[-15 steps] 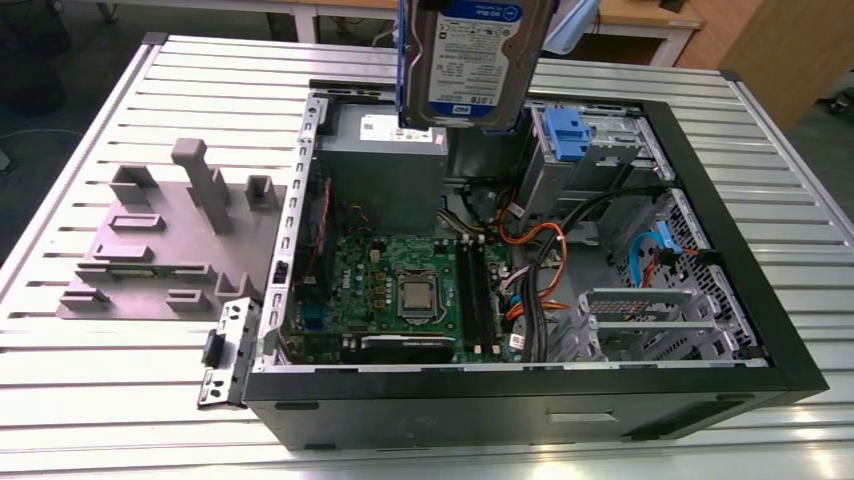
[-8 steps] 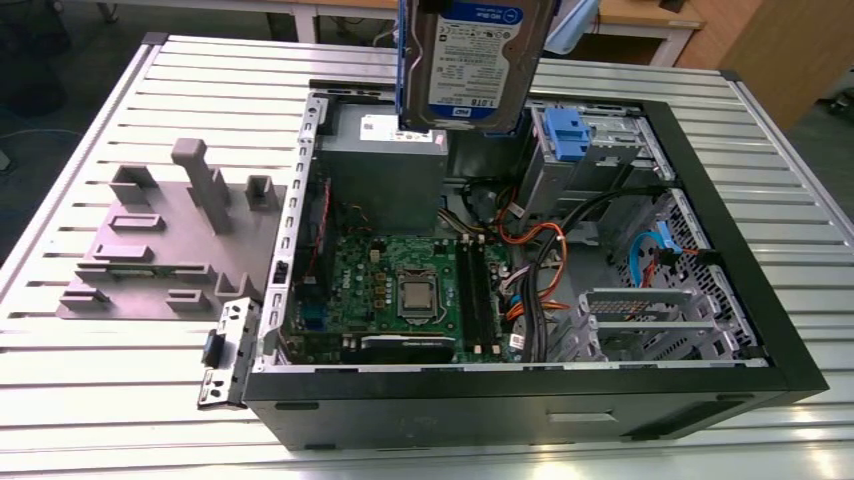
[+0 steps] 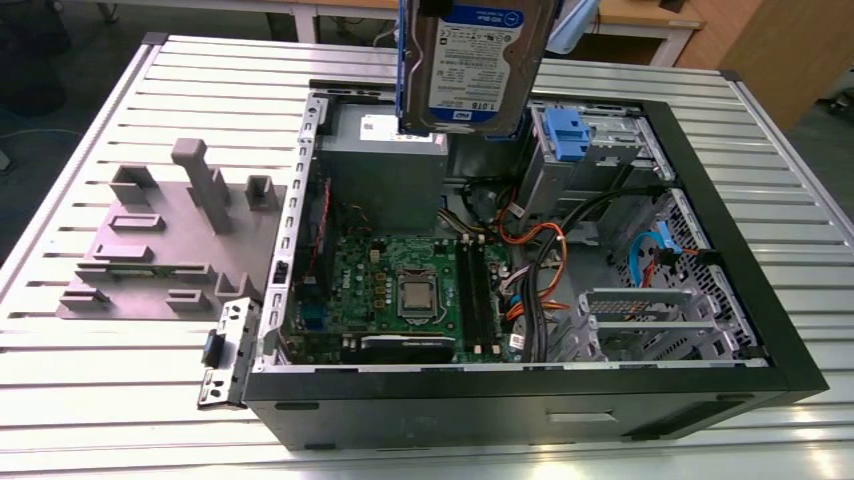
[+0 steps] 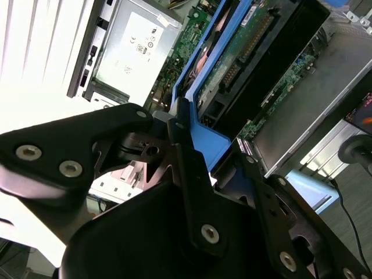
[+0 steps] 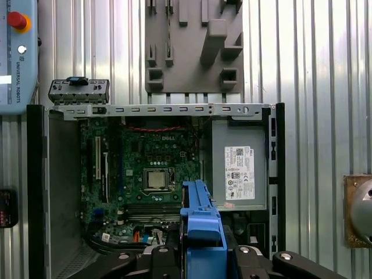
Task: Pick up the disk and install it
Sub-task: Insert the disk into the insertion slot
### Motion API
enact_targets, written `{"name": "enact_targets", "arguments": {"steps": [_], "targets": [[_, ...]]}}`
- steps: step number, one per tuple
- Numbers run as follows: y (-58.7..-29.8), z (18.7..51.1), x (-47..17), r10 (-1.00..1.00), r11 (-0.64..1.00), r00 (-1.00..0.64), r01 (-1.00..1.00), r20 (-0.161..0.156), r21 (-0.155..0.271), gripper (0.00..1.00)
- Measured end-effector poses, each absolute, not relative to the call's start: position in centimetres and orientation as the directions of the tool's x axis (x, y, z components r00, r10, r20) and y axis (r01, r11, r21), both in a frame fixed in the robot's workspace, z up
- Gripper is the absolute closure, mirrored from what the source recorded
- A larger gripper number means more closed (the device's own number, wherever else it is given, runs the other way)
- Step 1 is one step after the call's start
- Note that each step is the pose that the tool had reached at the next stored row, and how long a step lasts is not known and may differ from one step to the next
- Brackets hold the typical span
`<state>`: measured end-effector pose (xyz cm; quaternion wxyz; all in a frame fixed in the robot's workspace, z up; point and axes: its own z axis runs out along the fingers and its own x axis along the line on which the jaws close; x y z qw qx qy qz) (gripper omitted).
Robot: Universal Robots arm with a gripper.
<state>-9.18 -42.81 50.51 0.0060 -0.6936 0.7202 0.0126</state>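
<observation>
The disk [image 3: 474, 65], silver with a white-and-blue label in a blue carrier frame, hangs upright above the back of the open computer case [image 3: 534, 405]. It is over the grey power supply [image 3: 387, 150]. In the second wrist view my gripper [image 4: 212, 148] is shut on the carrier's blue end, with a black finger [image 4: 189, 168] on each side. The disk's green circuit side [image 4: 244, 52] shows beyond it. In the first wrist view the carrier's blue edge [image 5: 200, 229] stands between the fingers over the motherboard [image 5: 148, 168].
A grey stepped fixture [image 3: 160, 240] lies on the slatted metal table [image 3: 107, 390], on the exterior view's left of the case. The metal drive bay with a blue bracket [image 3: 567, 135] sits at the case's back right. Cables [image 3: 534, 250] cross the middle. A control pendant [image 5: 17, 52] is nearby.
</observation>
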Motion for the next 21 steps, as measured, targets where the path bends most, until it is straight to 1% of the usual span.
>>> {"name": "enact_targets", "arguments": {"steps": [10,21], "targets": [[-43.4,50.5,-9.2,-0.999,0.037,-0.038,-0.999,-0.026,0.010,0.63],[-45.3,50.5,-9.2,-0.999,0.037,-0.038,-0.999,-0.026,0.010,0.63]]}}
